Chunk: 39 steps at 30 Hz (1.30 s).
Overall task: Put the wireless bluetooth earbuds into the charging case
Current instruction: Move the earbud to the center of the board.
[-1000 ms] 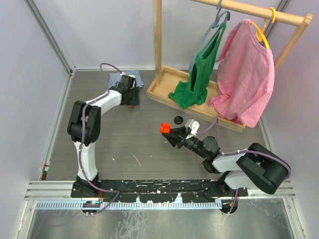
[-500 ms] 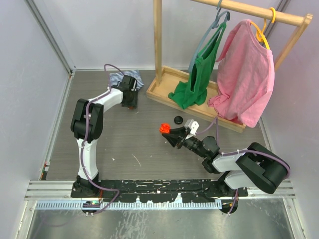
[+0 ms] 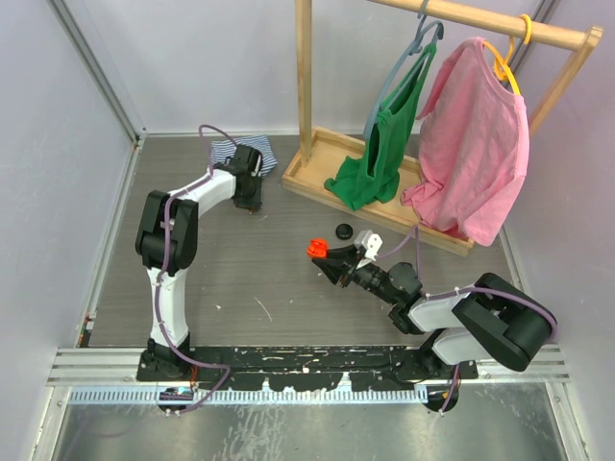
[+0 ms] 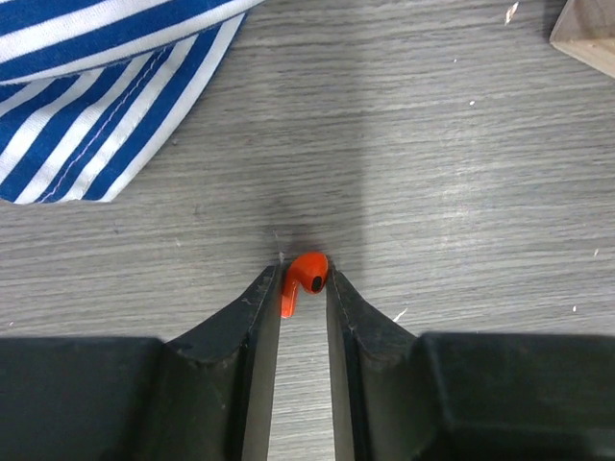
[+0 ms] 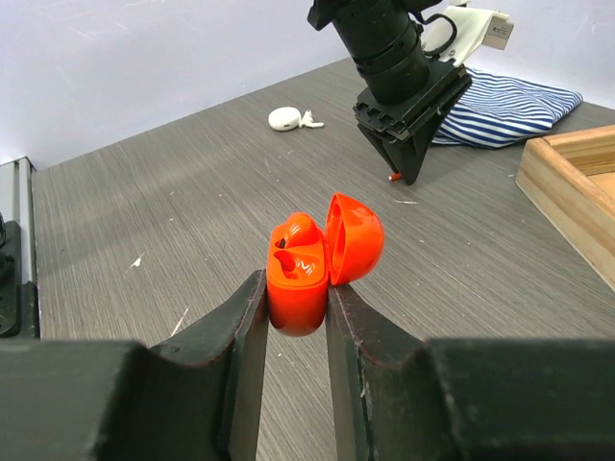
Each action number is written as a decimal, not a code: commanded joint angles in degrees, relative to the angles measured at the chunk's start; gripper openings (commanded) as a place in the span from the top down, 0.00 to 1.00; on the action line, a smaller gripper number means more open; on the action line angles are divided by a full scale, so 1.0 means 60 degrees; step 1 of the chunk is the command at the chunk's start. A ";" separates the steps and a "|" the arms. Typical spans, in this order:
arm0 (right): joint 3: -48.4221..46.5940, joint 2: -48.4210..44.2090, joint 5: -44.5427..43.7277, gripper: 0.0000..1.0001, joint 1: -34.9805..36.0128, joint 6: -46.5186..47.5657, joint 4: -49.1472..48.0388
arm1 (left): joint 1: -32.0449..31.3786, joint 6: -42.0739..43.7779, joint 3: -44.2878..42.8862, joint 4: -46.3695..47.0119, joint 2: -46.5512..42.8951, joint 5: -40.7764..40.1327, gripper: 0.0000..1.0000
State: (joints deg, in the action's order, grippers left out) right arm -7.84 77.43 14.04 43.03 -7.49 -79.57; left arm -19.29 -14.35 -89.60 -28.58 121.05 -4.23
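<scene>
Within the last second the left gripper (image 4: 302, 280) has sunk a little, just beside the striped cloth (image 4: 86, 86), down onto the orange earbud (image 4: 307, 272). That bud lay bare on the table (image 4: 461, 173) and is now hidden from above. Its jaws have narrowed from wide to a slim gap, and the wrist view shows both fingertips against the bud, so they look to be pinching it. The bud's head is up at 12 o'clock, its stem runs down between the tips, and it still rests on the table.

The right gripper (image 5: 296, 290) has not moved. Its jaws stay pressed on the body of the orange case (image 5: 298, 274), held near the table's centre, at about 4 o'clock from the left gripper. The lid (image 5: 354, 238) is swung open toward 2 o'clock. One bud seems already seated inside, with a socket free beside it.

The pick looks nearly made. What is left, I judge, is to lift the bud, carry it across and seat it.
</scene>
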 commanded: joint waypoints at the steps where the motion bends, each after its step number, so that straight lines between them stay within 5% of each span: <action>1: -0.0288 0.0077 0.0020 0.99 0.0031 0.0048 -0.0581 | -0.0075 -0.0082 -0.0271 -0.0840 0.0020 0.0109 0.77; 16: -0.0335 0.0147 0.0133 0.99 0.0035 -0.0010 -0.0581 | -0.0576 -0.0707 0.1255 -0.1525 -0.1185 -0.0249 0.91; 39: -0.0412 0.0162 0.0310 0.99 0.0028 -0.0111 -0.0539 | -0.2747 -0.3997 0.5161 -0.2180 -0.4312 -0.0558 0.75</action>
State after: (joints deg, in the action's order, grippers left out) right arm -8.67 78.41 15.40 43.03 -7.90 -79.35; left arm -35.22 -34.85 -60.47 -42.37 98.32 -8.67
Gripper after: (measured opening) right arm 0.329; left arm 0.235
